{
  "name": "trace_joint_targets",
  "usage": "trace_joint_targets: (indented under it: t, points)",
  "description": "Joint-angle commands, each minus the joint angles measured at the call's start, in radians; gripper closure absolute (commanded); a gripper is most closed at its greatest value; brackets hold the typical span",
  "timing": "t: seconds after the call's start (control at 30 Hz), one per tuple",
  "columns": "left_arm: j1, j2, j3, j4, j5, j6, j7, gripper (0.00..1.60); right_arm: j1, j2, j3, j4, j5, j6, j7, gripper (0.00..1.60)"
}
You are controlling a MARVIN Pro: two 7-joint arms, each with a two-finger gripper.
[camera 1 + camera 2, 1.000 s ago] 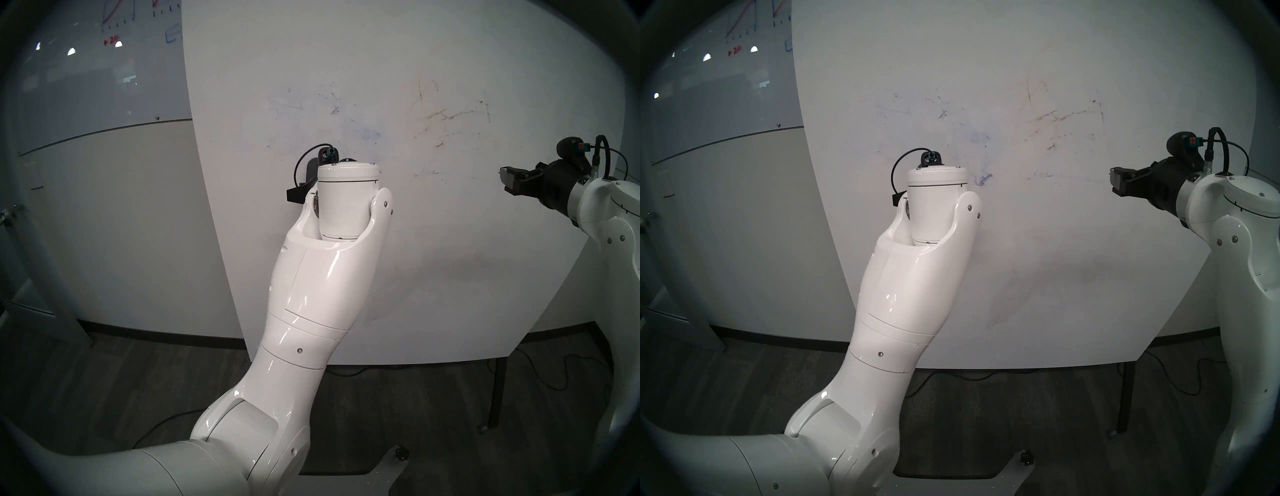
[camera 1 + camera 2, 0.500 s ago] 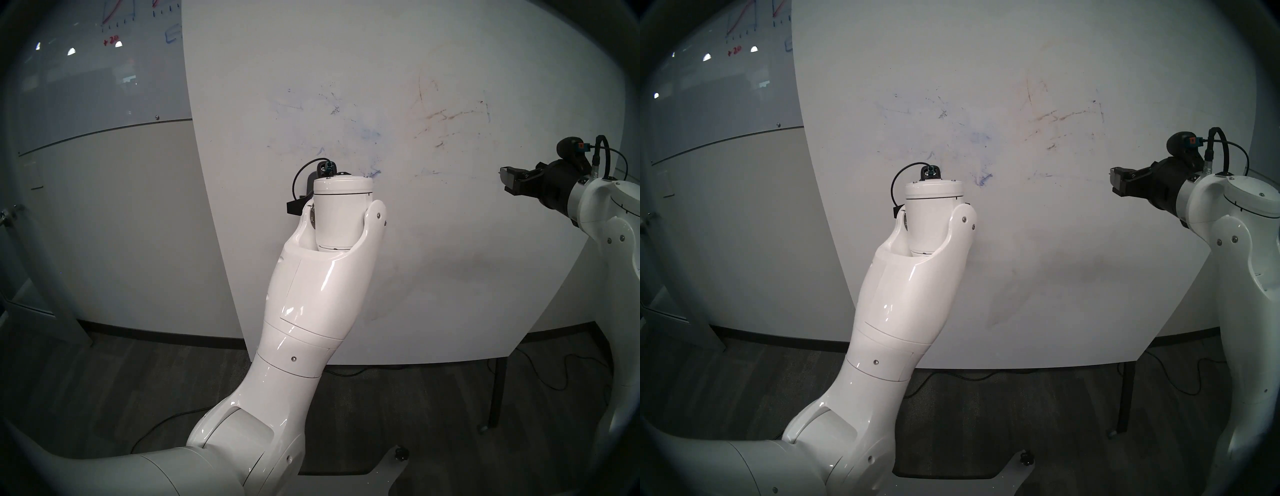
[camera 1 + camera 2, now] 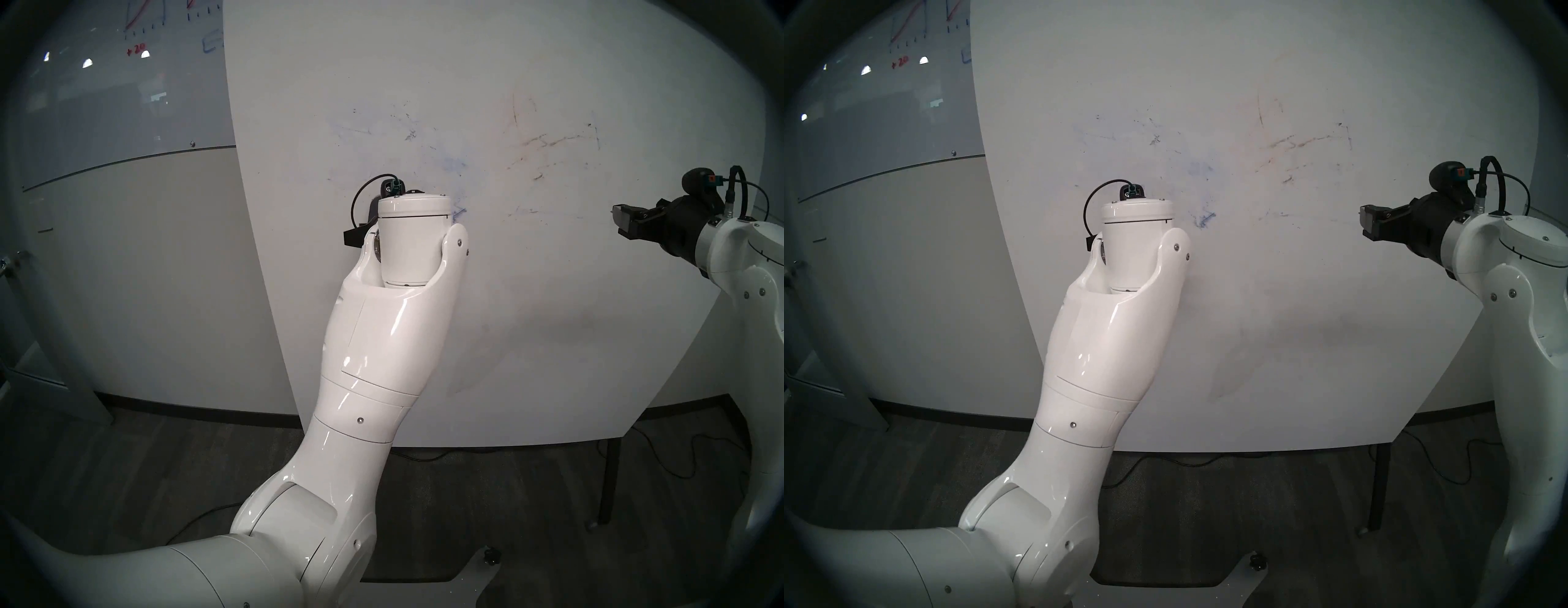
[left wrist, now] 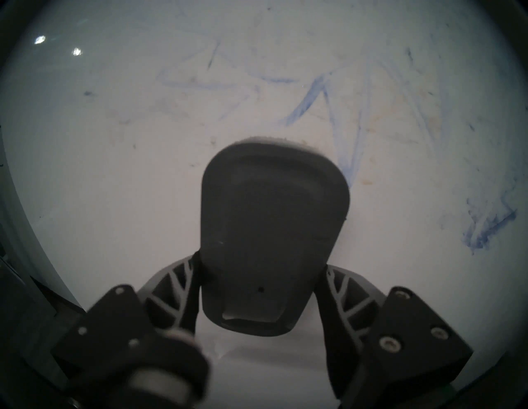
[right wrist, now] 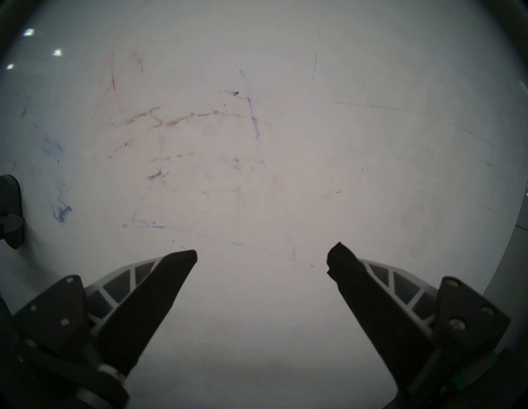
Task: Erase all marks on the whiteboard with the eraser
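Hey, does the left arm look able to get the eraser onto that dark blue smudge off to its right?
Probably yes. The left claw grips the eraser against the whiteboard, and the blue smudge sits close beside it with only bare board between. The right claw hangs open, well clear.

Glossy white arms (image 3: 382, 339), black grippers, looped cables.
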Motion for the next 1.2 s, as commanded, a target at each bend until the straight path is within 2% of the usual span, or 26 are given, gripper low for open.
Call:
trace_joint_targets:
  t: [0.0, 0.13, 0.47, 0.73, 0.9, 1.17]
  points:
    - [-0.129, -0.020, 0.021, -0.031, 0.022, -0.005, 0.013, 1.60, 0.008, 0.003, 0.003, -0.005, -0.001, -0.005, 0.000, 0.00]
    - [-0.118, -0.042, 0.022, -0.057, 0.031, -0.005, 0.007, 1.60, 0.008, 0.003, 0.003, -0.005, -0.001, -0.005, 0.000, 0.00]
    - [-0.150, -0.067, 0.019, -0.053, 0.049, -0.005, -0.004, 1.60, 0.008, 0.003, 0.003, -0.005, -0.001, -0.005, 0.000, 0.00]
    - [-0.202, -0.072, 0.013, 0.001, 0.027, -0.005, 0.003, 1.60, 0.008, 0.004, 0.003, -0.005, -0.001, -0.006, 0.001, 0.00]
    - [-0.174, -0.078, 0.009, 0.004, 0.009, -0.005, 0.025, 1.60, 0.008, 0.004, 0.003, -0.005, -0.002, -0.008, 0.001, 0.00]
    - [-0.083, -0.073, 0.016, -0.033, -0.030, -0.005, 0.073, 1.60, 0.008, 0.004, 0.003, -0.004, -0.002, -0.008, 0.001, 0.00]
